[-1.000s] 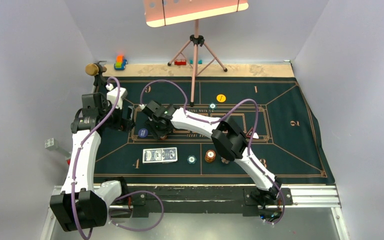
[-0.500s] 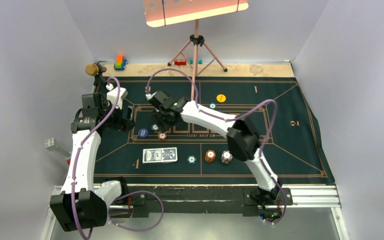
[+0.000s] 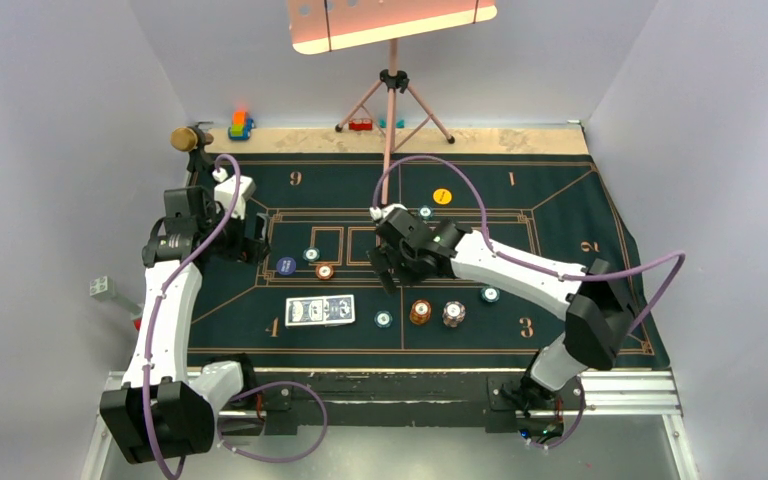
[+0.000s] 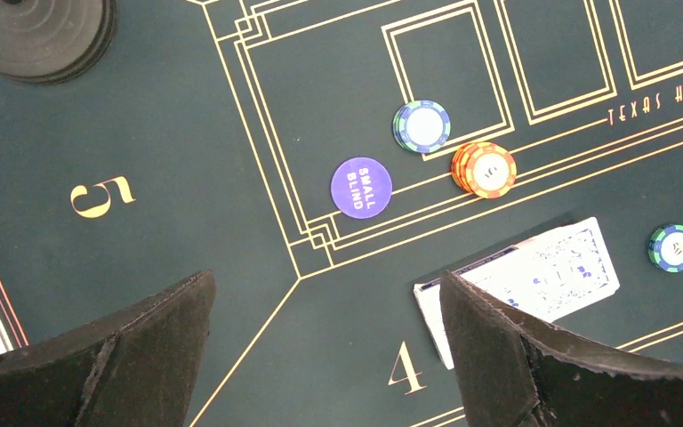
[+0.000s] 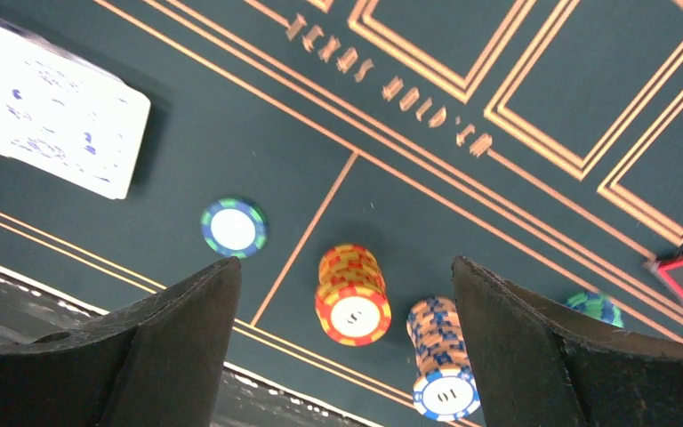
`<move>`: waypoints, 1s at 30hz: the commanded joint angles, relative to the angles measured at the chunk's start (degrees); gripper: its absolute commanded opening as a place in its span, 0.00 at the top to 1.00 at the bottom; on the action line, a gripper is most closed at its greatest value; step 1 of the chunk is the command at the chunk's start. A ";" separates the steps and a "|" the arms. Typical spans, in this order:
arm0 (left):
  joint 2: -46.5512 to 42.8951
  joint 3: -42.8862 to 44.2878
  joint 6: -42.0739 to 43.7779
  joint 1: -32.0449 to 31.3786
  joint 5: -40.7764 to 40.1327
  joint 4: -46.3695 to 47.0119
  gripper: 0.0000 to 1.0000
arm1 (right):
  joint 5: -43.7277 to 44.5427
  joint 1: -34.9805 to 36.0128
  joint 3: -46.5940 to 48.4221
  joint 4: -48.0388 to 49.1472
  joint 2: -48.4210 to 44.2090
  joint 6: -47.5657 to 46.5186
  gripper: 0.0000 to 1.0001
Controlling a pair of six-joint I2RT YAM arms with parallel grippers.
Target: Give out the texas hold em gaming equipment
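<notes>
A deck of blue-backed cards lies at the front left of the green felt, also in the left wrist view. An orange-brown chip stack and a whitish stack stand right of it. My right gripper is open and empty, hovering just behind them; both stacks show between its fingers. A dark blue chip, a teal chip and an orange chip lie left of centre. My left gripper is open and empty above the felt.
Single teal chips lie at the front, right and back; a yellow chip lies behind. A tripod stand rises at the back centre. A microphone and toy blocks sit at the back left.
My right gripper has swung from the left-centre of the felt to the right, toward the two stacks. An orange chip and a teal chip now lie uncovered where it was. The left arm is still.
</notes>
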 commanded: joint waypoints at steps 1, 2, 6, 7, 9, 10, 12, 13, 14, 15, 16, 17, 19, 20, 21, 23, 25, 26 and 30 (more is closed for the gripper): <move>-0.93 -0.50 -0.54 0.59 1.19 1.26 0.00 | -0.44 0.32 -5.83 0.42 -5.56 4.31 0.08; -0.84 -0.58 -0.51 0.59 1.13 1.27 0.00 | -0.41 0.27 -7.17 0.53 -6.26 4.66 0.08; -0.55 -0.65 -0.53 0.58 1.08 1.29 0.00 | -0.39 0.32 -10.83 1.17 -7.84 5.02 0.06; -0.39 -0.53 -0.51 0.57 1.10 1.29 0.00 | -0.68 0.32 -11.64 1.60 -7.91 4.99 0.06; -0.42 -0.56 -0.52 0.59 1.11 1.31 0.00 | -1.45 0.32 -12.99 2.72 -7.81 4.94 0.06; -0.38 -0.56 -0.61 0.59 1.09 1.28 0.00 | -2.04 0.32 -13.66 3.19 -7.61 4.81 0.06; -0.39 -0.50 -0.62 0.53 1.03 1.20 0.00 | -2.57 0.32 -14.38 4.11 -6.96 4.65 0.07; -0.37 -0.47 -0.62 0.52 1.03 1.24 0.00 | -2.93 0.32 -14.71 4.59 -6.47 4.50 0.09; -0.39 -0.45 -0.62 0.58 0.98 1.17 0.00 | -3.39 0.32 -15.01 5.02 -6.13 4.46 0.10; -0.40 -0.41 -0.62 0.56 1.01 1.14 0.00 | -3.79 0.32 -15.35 5.48 -5.85 4.33 0.12; -0.43 -0.46 -0.60 0.56 1.00 1.13 0.00 | -4.09 0.34 -15.63 5.80 -5.67 4.14 0.13; -0.36 -0.45 -0.60 0.54 0.98 1.17 0.00 | -4.35 0.32 -15.90 6.09 -5.41 3.96 0.14; -0.38 -0.43 -0.62 0.59 0.89 1.24 0.00 | -4.51 0.32 -16.24 6.41 -5.06 3.78 0.16; -0.30 -0.47 -0.60 0.59 0.92 1.27 0.00 | -4.59 0.32 -16.37 6.54 -4.92 3.67 0.17; -0.28 -0.46 -0.62 0.59 0.91 1.24 0.00 | -4.76 0.32 -16.46 6.74 -4.75 3.52 0.18; -0.25 -0.39 -0.62 0.57 0.80 1.25 0.00 | -5.55 0.32 -16.81 7.23 -4.35 3.19 0.19; -0.18 -0.34 -0.62 0.56 0.74 1.24 0.00 | -6.03 0.38 -17.09 7.49 -3.83 2.82 0.20; -0.23 -0.37 -0.62 0.58 0.79 1.21 0.00 | -6.14 0.40 -17.25 7.65 -3.57 2.70 0.21; -0.22 -0.38 -0.62 0.58 0.72 1.20 0.00 | -6.16 0.41 -17.52 7.68 -2.43 2.54 0.22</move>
